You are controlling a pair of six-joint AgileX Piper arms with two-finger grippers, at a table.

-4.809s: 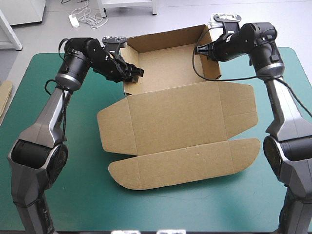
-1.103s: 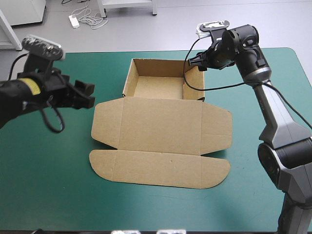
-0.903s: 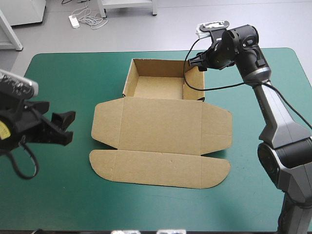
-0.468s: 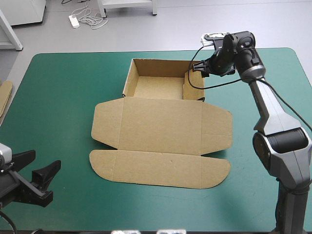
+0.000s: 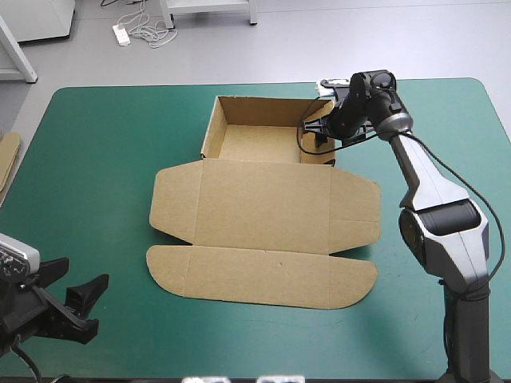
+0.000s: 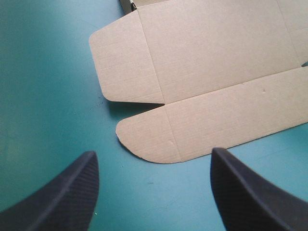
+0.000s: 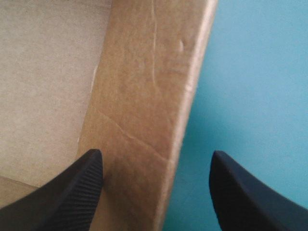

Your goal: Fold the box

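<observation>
Its walls already up, the box [image 5: 263, 199] sits central on the table [image 5: 104, 159], tray toward 12 o'clock, right gripper [image 5: 318, 132] spread astride its 2 o'clock wall, left gripper [image 5: 86, 270] spread idle at 8; next likely pinches that wall.

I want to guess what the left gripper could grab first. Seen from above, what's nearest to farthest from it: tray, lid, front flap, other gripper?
From the left gripper:
1. Front flap, rounded, lying closest.
2. Lid, flat just behind it.
3. Tray, at the far side.
4. Right gripper, at the tray's right wall.
</observation>
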